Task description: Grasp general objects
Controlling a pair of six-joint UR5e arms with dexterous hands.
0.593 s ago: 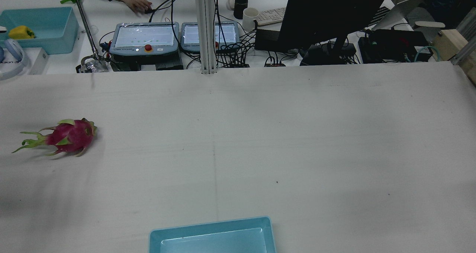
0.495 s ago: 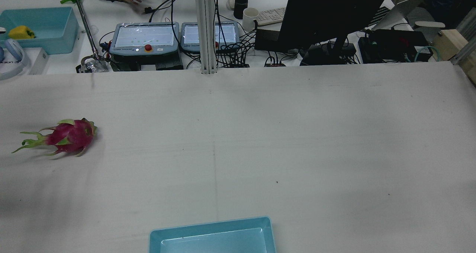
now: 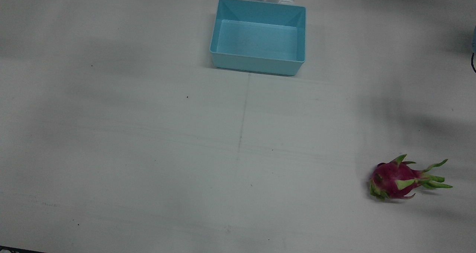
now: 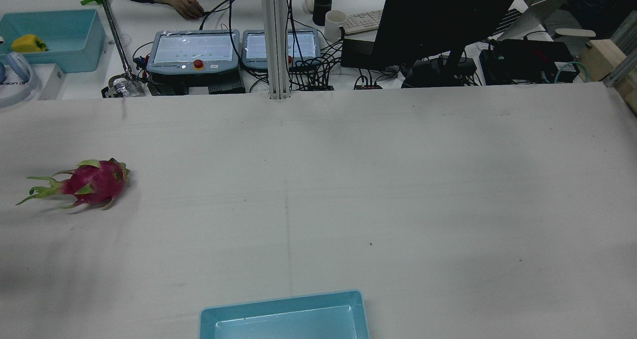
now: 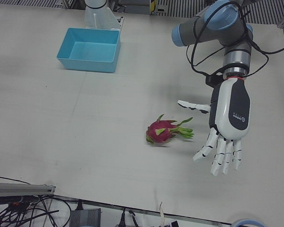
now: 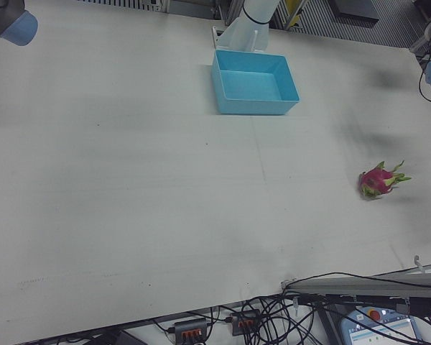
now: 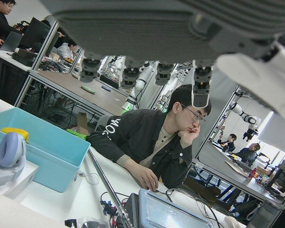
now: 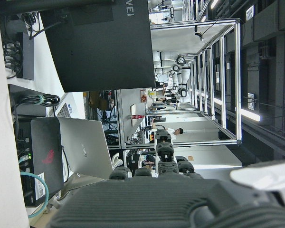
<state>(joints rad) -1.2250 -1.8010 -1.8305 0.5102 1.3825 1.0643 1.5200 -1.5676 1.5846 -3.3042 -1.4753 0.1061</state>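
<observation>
A pink dragon fruit (image 5: 162,132) with green scales lies on its side on the white table, near the robot's left edge (image 4: 92,182) (image 3: 396,178) (image 6: 377,180). My left hand (image 5: 227,125) hangs above the table just beside the fruit's leafy end, apart from it, fingers spread and pointing nearly level, holding nothing. The left hand view shows its palm and fingertips (image 7: 131,73) and the far desk, not the fruit. My right hand (image 8: 156,199) appears only in its own view, fingers apart and empty, facing the far desks.
A light-blue bin (image 3: 256,65) (image 5: 87,61) stands empty at the table's robot-side middle. Beyond the far edge are teach pendants (image 4: 194,50), cables, a monitor (image 4: 438,20) and another blue bin holding a yellow pepper (image 4: 29,43). A person (image 7: 152,142) sits there.
Only the person's hand on the far desk has shifted. The dragon fruit and the bin have stayed where they were.
</observation>
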